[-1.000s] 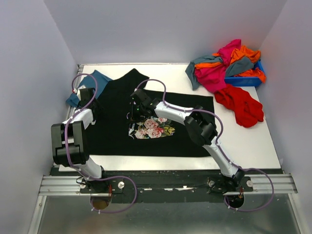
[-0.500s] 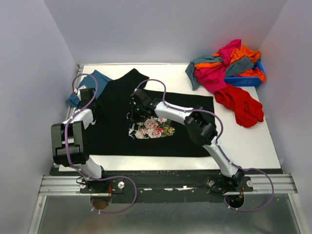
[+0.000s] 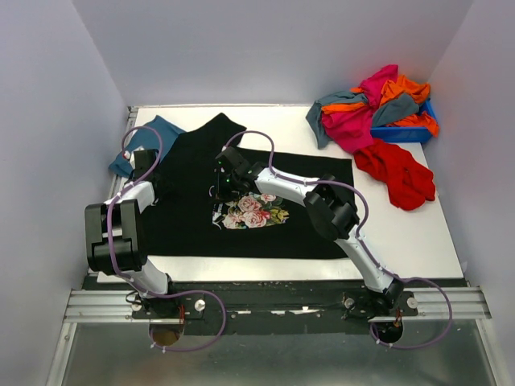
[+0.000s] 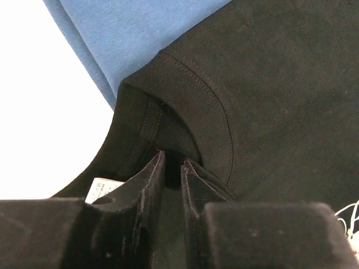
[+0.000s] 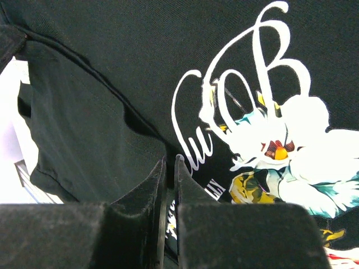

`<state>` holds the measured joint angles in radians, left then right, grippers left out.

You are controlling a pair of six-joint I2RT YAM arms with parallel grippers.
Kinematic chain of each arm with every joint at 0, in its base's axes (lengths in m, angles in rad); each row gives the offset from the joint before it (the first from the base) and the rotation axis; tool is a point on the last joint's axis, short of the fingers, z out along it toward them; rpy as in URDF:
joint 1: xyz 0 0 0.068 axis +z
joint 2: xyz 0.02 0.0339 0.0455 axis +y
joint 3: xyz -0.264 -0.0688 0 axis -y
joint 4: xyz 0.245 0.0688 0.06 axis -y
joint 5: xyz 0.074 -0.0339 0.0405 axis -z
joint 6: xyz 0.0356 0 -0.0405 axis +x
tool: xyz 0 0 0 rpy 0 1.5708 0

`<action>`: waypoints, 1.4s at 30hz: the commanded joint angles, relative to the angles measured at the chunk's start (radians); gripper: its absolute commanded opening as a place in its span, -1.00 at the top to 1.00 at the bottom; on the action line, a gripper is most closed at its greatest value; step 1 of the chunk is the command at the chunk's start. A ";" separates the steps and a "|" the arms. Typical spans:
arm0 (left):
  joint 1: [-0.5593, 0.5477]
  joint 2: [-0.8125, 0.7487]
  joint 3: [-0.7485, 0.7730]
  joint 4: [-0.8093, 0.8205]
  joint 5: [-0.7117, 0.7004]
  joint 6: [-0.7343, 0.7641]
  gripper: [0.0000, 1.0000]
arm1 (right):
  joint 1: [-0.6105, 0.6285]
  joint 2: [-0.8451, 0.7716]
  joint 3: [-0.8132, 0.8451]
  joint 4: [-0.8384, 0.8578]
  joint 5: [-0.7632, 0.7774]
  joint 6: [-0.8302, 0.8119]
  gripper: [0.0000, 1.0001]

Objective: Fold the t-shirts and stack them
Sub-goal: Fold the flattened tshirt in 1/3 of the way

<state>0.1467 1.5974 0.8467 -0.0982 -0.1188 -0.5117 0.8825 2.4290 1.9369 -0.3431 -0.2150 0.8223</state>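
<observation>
Left claw (image 4: 171, 168) shifted slightly downward, clamped on the black t-shirt (image 3: 185, 229) edge beside the teal-blue t-shirt (image 3: 159, 129); right claw (image 5: 170, 171) pinches cloth by the floral print (image 3: 251, 211); shirt spread on tabletop (image 3: 402, 233).

This is a robotics lab test cell, not a lived-in room. A white table (image 3: 402, 233) fills the floor of a bare booth. Plain pale walls (image 3: 273, 48) rise behind the table and on both its sides, with no furniture or decoration. Along the table's near edge runs an aluminium rail (image 3: 273, 301), and two black-and-white robot arms, the left arm (image 3: 121, 233) and the right arm (image 3: 346, 225), are bolted to it. Purple cables (image 3: 201, 330) loop from the arm bases below the table's near edge. On the table a black t-shirt (image 3: 185, 225) lies spread like a set-out test piece. At the table's far right corner, a heap of coloured t-shirts (image 3: 354, 121) spills over a blue bin (image 3: 406, 133).
</observation>
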 commanded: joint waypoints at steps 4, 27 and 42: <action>-0.002 0.024 0.026 -0.020 0.025 0.018 0.95 | 0.010 -0.021 -0.026 -0.025 0.023 -0.002 0.80; -0.016 -0.122 0.092 -0.078 -0.013 -0.002 1.00 | 0.007 -0.114 -0.030 -0.063 0.068 -0.048 0.94; -0.039 -0.045 0.241 -0.124 -0.024 0.010 1.00 | -0.043 -0.120 0.023 -0.089 0.075 -0.068 0.94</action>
<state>0.1101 1.5208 1.0336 -0.2237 -0.1154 -0.5091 0.8570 2.3486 1.9270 -0.3710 -0.1726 0.7841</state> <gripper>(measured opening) 0.012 0.060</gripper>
